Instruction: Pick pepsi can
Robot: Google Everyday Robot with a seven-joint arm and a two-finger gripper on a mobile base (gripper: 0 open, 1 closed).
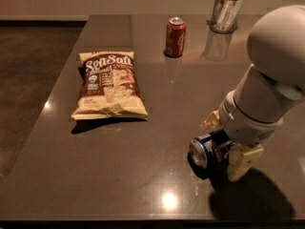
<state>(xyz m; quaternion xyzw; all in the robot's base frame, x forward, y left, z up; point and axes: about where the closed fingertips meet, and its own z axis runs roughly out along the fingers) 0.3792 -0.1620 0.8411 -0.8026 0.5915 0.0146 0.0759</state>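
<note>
Pepsi can point(204, 150) lies on its side, near right of the worktop point(157, 104). Hand point(228, 143) sits low over it, fingers point(244, 160) apart, one on each side of the can's body. I can't tell whether they touch it. I'd centre on the body, close squarely so it can't roll, then lift straight up.

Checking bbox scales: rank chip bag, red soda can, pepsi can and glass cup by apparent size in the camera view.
1. chip bag, clearly largest.
2. glass cup and red soda can: alike; cup cropped at top, so unranked.
3. pepsi can: lying nearest camera, right end hidden by the gripper over it; unsure against those two.
</note>
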